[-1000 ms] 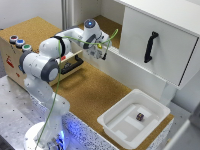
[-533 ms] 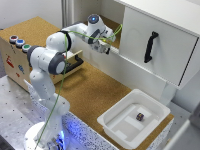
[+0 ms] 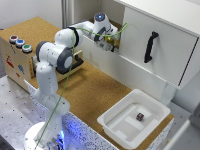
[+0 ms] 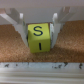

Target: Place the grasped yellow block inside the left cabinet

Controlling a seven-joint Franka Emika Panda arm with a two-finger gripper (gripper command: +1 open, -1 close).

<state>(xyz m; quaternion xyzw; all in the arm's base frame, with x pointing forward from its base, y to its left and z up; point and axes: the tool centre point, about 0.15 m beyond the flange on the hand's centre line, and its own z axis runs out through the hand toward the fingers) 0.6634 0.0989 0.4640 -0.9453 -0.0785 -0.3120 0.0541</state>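
Observation:
My gripper (image 3: 114, 46) is at the open left cabinet (image 3: 117, 27), just past its white front wall, at the exterior view's upper middle. In the wrist view the gripper (image 4: 38, 37) is shut on the yellow block (image 4: 38, 36), which bears a black letter S. The block sits between the two white fingers (image 4: 18, 25), right at the brown cork floor (image 4: 60, 47) of the compartment; I cannot tell if it touches. In the exterior view the block itself shows as a small yellow patch between the fingers.
A white cabinet front with a black handle (image 3: 150, 46) stands to the exterior view's right of the gripper. A cork-faced box with coloured buttons (image 3: 17, 44) is at the left. A white tray (image 3: 131, 118) holds a small dark brown cube (image 3: 140, 116).
The arm has reached further toward the back and right, carrying the gripper and block from in front of the cabinet wall into the left compartment.

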